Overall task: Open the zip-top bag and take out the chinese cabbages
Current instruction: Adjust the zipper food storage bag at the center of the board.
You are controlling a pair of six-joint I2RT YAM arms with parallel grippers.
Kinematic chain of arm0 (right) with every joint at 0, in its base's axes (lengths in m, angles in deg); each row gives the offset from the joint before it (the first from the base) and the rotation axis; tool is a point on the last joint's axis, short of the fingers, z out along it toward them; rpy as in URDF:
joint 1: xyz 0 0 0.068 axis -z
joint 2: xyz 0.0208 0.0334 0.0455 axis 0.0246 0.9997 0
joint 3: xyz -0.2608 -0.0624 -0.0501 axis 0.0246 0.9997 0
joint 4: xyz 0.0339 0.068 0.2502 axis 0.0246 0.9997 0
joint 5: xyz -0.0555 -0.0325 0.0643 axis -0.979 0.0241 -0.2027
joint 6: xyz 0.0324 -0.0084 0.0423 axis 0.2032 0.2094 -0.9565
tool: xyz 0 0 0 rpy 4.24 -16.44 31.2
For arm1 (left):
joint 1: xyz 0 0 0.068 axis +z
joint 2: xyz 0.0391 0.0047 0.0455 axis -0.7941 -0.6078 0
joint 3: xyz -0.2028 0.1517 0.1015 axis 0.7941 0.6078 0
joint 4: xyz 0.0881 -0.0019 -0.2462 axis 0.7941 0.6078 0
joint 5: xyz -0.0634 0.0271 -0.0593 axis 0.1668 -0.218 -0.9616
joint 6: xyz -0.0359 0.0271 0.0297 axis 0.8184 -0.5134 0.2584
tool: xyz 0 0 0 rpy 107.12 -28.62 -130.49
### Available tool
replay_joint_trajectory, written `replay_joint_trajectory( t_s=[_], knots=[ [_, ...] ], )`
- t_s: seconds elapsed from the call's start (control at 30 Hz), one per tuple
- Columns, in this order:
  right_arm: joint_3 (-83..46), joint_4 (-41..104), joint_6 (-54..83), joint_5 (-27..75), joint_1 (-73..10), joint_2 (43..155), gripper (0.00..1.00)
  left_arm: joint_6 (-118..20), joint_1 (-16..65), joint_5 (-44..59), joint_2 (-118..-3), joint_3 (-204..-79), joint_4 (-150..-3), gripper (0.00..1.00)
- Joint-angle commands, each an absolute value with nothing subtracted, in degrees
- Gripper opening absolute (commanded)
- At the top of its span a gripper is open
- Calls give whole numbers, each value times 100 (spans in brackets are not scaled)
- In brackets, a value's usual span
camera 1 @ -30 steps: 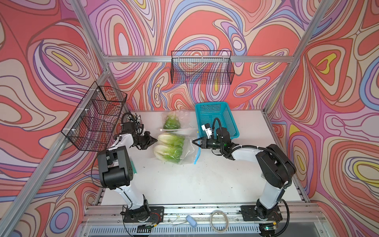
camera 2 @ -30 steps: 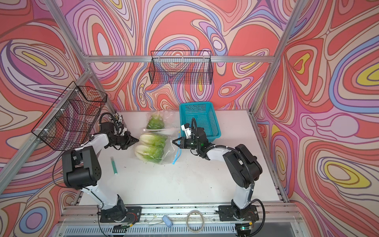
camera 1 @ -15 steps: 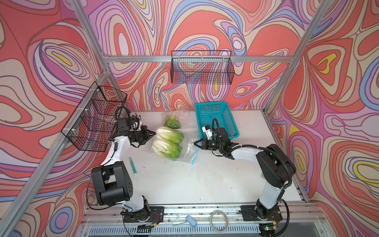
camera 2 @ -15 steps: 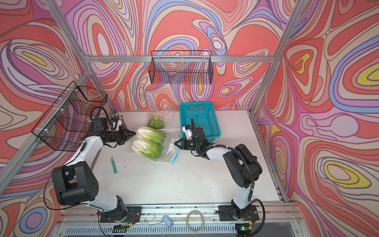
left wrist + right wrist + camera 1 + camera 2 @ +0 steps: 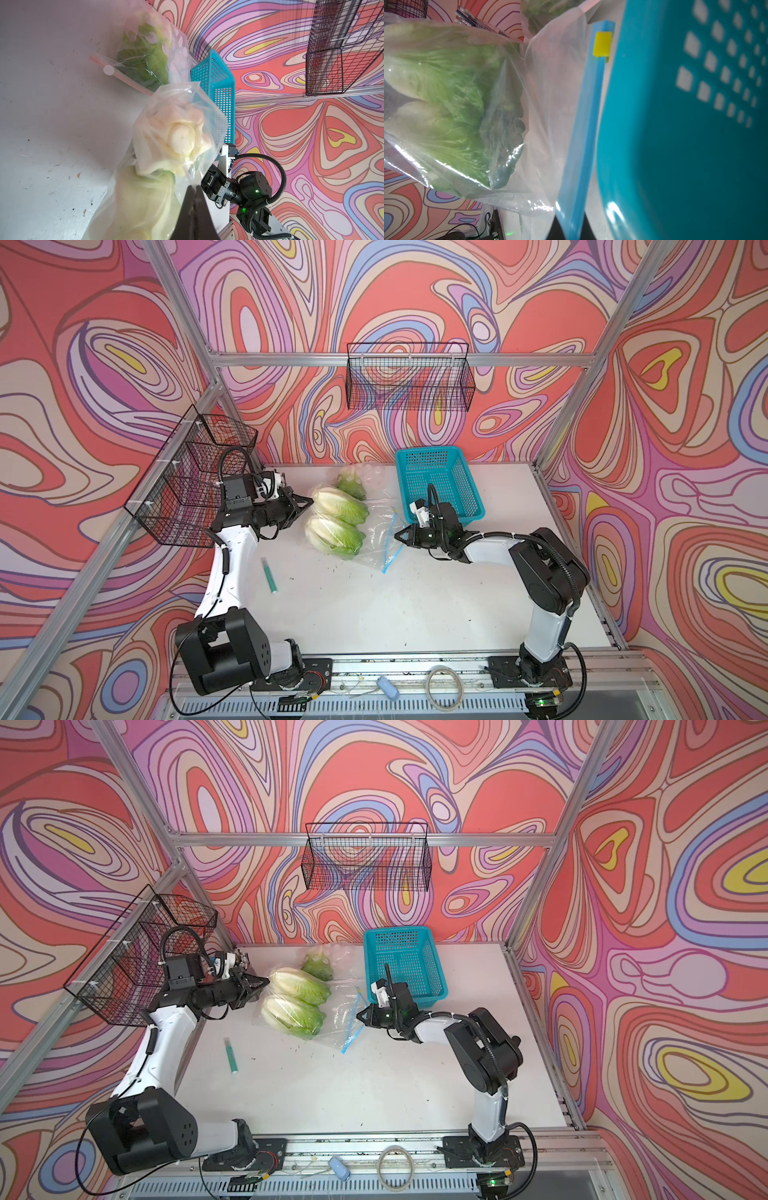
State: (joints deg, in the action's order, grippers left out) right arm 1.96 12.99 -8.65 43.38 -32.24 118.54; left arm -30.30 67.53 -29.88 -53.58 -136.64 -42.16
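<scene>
Clear plastic of the zip-top bag [image 5: 376, 526] stretches between the two arms in the far half of the table [image 5: 374, 614]. The left gripper [image 5: 193, 192] is pinched tight on the bag's closed end, by the white stems. The right gripper [image 5: 571, 230] is clamped on the blue zip strip [image 5: 583, 124], with the yellow slider [image 5: 602, 43] at the strip's other end. Two chinese cabbages [image 5: 338, 508] show inside, side by side. A teal basket [image 5: 428, 450] stands at the far edge, a second bag of greens [image 5: 353, 487] beside it, and a green marker [image 5: 269, 574] lies near the left edge.
</scene>
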Motion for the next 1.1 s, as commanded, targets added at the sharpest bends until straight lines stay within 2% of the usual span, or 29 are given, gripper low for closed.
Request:
replay_joint_trajectory(
  t_s=[0.0, 0.17, 0.37, 0.47, 0.67, 1.07],
  knots=[
    [319, 1215, -901, 4164, -3236, 11857, 0, -2924, 6769, -3008, -5121, -13923, -4150, 0],
    [371, 1096, -904, 4323, -3254, 11805, 0, -2777, 6770, -3037, -5009, -14015, -4153, 0],
    [538, 565, -790, 4530, -3419, 11221, 0, -3262, 6793, -2486, -5219, -13888, -3791, 0],
    [683, 404, -741, 4565, -3427, 10861, 0, -3231, 6829, -2405, -5396, -13693, -3984, 0],
    [930, 184, -789, 4592, -3426, 10827, 0, -3131, 6953, -2308, -5501, -13703, -4198, 0],
    [1906, -2546, -1448, 5042, -3428, 10691, 0, -3477, 6997, -1805, -5843, -13870, -3856, 0]
  ],
)
